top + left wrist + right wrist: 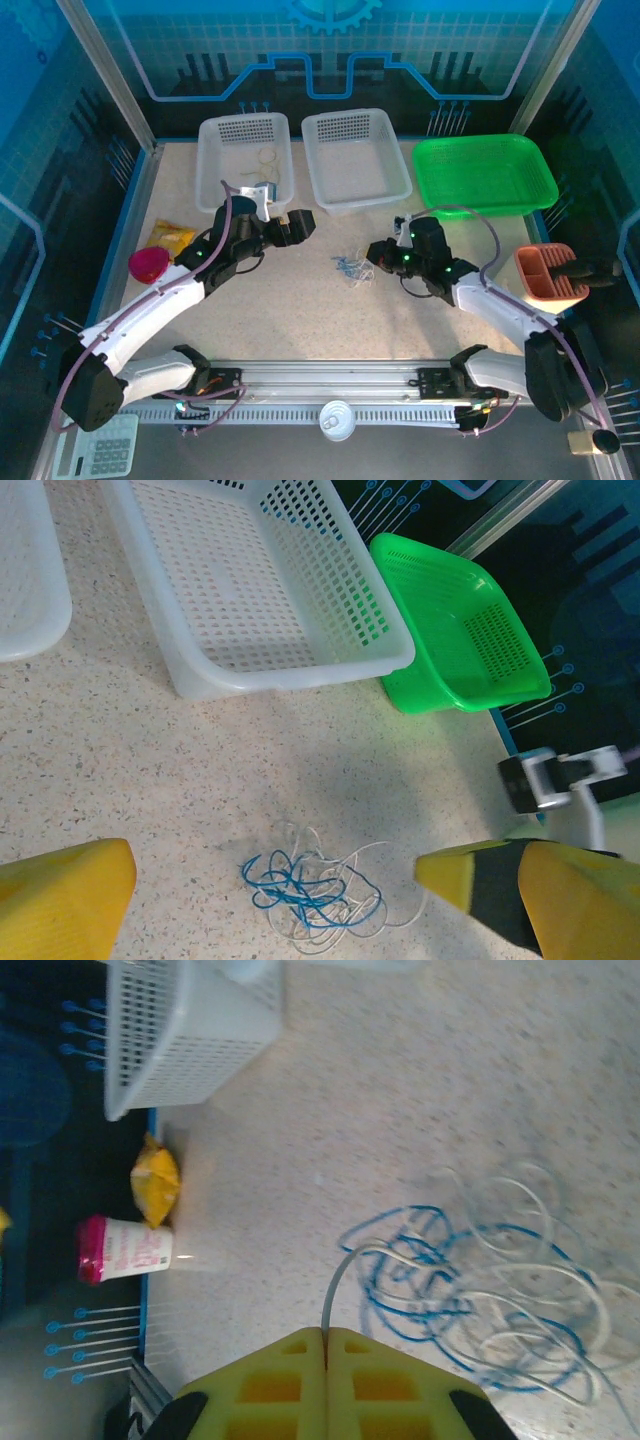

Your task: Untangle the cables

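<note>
At the near edge of the table (300,325), a calculator (100,448) lies by the left corner and a small round white object (337,420) sits in front of the metal rail (330,382).

Further in, at the middle of the table, lie the cables (350,267). They are a loose heap of blue and white loops, crossed over each other, between my two grippers.

My right gripper (325,1345) comes to the heap from the right side. Its yellow fingers are pressed together with no gap, and one white strand (335,1285) comes out from the line where they meet, so I hold this strand. The rest of the heap lies flat on the table just beside the fingers.

My left gripper (275,875) hangs on the left side of the heap with the fingers (60,895) wide apart. They hold nothing, and the cables lie on the table well below and to the right of them.

At the left edge stands a pink cup (148,265), with a yellow packet (172,236) just behind it. At the right edge stands an orange holder (548,272).

Along the far edge three baskets stand in a row. The left white basket (245,160) has some small things inside, too small to name. The middle white basket (355,160) is beside it, and the green basket (485,175) is by the far right corner.
</note>
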{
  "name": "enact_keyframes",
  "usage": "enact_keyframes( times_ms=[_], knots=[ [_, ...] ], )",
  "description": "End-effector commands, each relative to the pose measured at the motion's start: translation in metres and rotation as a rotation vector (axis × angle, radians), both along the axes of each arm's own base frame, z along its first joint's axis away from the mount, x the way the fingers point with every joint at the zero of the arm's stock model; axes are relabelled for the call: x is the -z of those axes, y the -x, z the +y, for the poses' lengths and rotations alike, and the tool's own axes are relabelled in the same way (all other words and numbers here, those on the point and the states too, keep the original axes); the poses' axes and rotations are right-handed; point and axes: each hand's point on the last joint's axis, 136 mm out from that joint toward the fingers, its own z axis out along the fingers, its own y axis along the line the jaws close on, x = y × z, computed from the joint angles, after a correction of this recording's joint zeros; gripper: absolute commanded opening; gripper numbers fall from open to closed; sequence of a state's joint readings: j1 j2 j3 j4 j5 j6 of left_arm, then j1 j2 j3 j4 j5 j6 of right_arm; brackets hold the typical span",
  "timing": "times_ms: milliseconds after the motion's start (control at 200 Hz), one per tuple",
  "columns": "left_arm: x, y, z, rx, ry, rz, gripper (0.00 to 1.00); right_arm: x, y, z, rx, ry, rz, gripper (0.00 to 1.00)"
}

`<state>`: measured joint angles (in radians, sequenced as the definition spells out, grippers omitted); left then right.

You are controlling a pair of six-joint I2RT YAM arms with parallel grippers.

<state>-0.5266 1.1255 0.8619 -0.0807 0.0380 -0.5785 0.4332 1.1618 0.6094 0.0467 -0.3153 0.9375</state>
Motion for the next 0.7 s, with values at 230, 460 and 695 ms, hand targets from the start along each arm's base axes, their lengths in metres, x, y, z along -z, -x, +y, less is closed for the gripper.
enact_keyframes(
  times_ms=[230, 460, 695],
  knots=[
    [-0.005, 0.004, -0.013, 0.039, 0.064, 0.026, 0.99, -0.047, 0.011, 0.014, -0.120, -0.010, -0.149, 0.00],
    [-0.006, 0.014, -0.032, 0.144, 0.147, 0.060, 0.99, -0.075, 0.013, 0.021, -0.151, -0.036, -0.210, 0.00],
    [-0.006, 0.018, -0.049, 0.195, 0.265, 0.141, 0.99, -0.100, 0.017, 0.029, -0.198, -0.056, -0.270, 0.00]
  ],
)
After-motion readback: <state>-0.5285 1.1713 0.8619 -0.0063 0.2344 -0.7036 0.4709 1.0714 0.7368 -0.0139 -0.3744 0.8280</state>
